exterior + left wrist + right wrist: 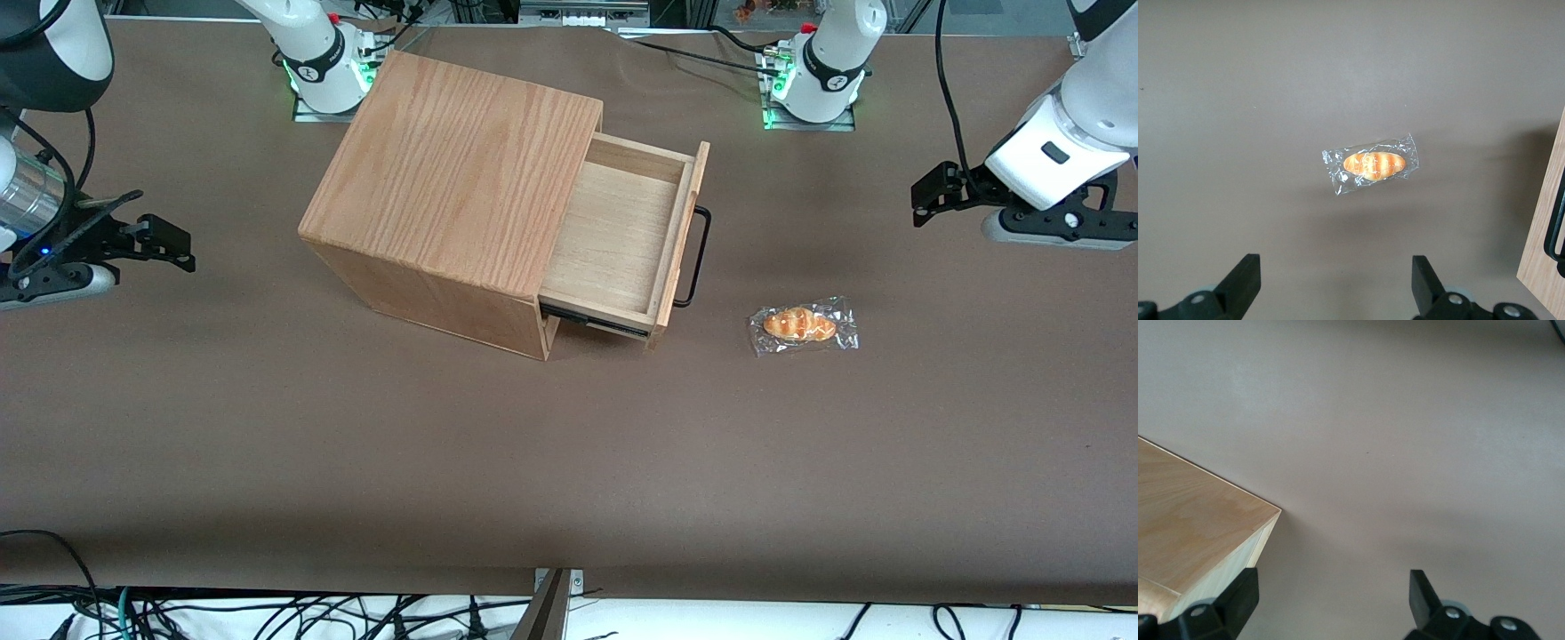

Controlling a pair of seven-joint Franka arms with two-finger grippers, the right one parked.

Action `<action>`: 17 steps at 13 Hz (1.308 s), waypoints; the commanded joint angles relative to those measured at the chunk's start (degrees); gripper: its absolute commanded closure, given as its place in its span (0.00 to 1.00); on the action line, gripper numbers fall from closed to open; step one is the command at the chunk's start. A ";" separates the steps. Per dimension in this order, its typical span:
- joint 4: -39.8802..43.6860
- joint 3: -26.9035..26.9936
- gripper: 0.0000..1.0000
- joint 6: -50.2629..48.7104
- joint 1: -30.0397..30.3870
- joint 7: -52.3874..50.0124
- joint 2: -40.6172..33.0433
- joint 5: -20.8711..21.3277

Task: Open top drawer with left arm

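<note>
The drawer (622,236) of the big oak box (453,169) stands pulled out, its pale wood inside bare. Its thin black wire handle (698,258) faces the working arm's end of the table. The left arm's black gripper (933,191) hangs above the table, well apart from the handle, toward the working arm's end. It is open and empty in the left wrist view (1336,267), with both fingers (1245,277) spread wide. The drawer's front panel (1545,247) and handle (1557,227) also show in that view.
A wrapped bread roll (803,325) lies on the brown table between the drawer front and the gripper, nearer to the front camera than the gripper. It also shows in the left wrist view (1373,165). A dark slide rail shows under the open drawer.
</note>
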 commanded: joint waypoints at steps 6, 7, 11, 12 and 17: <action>-0.86 -0.11 0.00 -0.51 -0.19 -0.58 -1.14 -1.11; -0.86 -0.11 0.00 -0.51 -0.19 -0.58 -1.14 -1.11; -0.86 -0.11 0.00 -0.51 -0.01 -0.49 -1.05 -1.02; -0.86 -0.02 0.00 -0.77 0.07 -0.49 -1.05 -1.02; -0.77 -0.02 0.00 -1.30 0.51 -0.49 -1.05 -1.02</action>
